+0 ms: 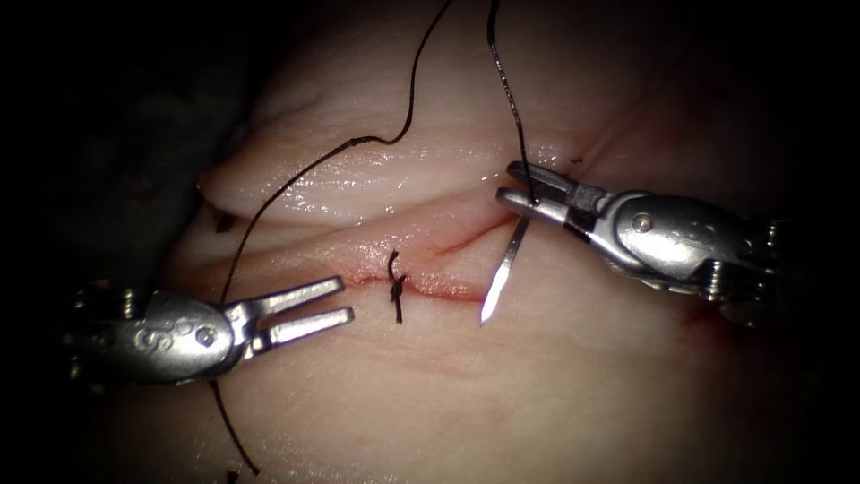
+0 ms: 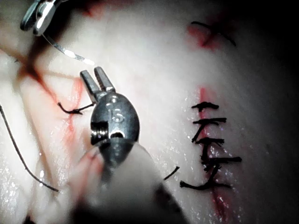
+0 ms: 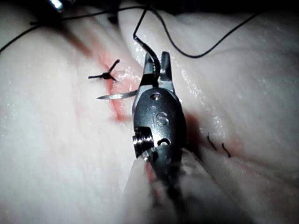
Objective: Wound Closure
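The right end effector [image 1: 518,185] gripped the needle [image 1: 502,273] near its thread end, its tip free above the cut [image 1: 430,285] in the tissue [image 1: 555,385], probably poised right of the tied stitch [image 1: 395,287]. The left end effector [image 1: 342,300] stood open, empty, left of that stitch. The thread [image 1: 296,179] trailed across the tissue.

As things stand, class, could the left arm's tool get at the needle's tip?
Probably yes. The left tool is open and empty; the needle, held by the right tool, hangs free above the cut, with only the tied stitch between.
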